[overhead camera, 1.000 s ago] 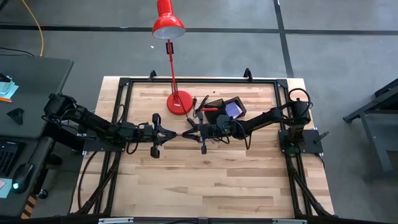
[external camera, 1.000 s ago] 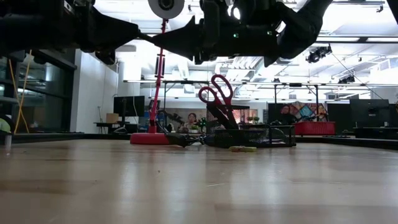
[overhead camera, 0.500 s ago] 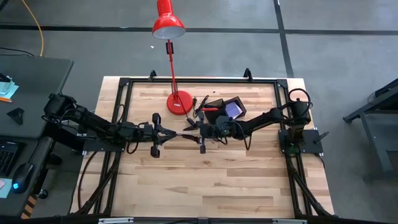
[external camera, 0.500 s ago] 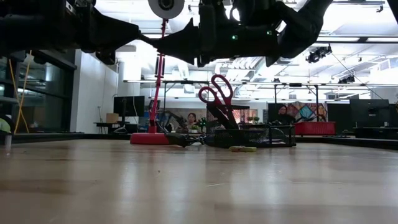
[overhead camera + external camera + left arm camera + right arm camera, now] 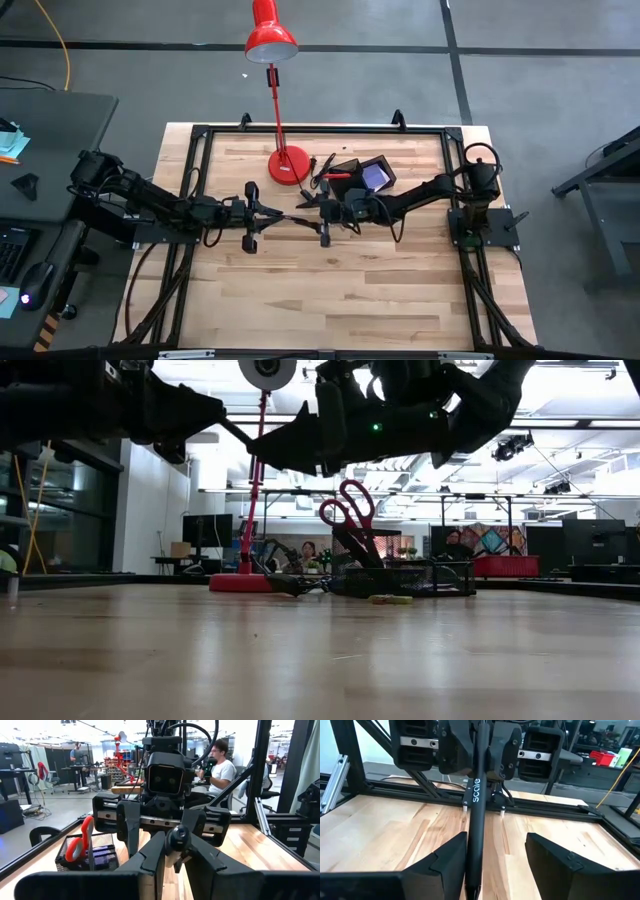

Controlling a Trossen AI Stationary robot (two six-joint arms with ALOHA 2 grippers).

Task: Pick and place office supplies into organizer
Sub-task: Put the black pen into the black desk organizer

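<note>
One camera hung high above and looked straight down on the whole table (image 5: 330, 290). One sat low at the table top and looked level across the wood into the room. One rode on each arm's wrist, very near, each facing the other arm. All four saw the black pen (image 5: 475, 815) between the arms. The high and low cameras both saw the red lamp (image 5: 272, 40).

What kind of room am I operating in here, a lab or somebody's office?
Most likely an open robotics lab or workshop. The wooden table sits in a black metal frame on a bare concrete floor, and a person sits at further workbenches beyond it.
</note>
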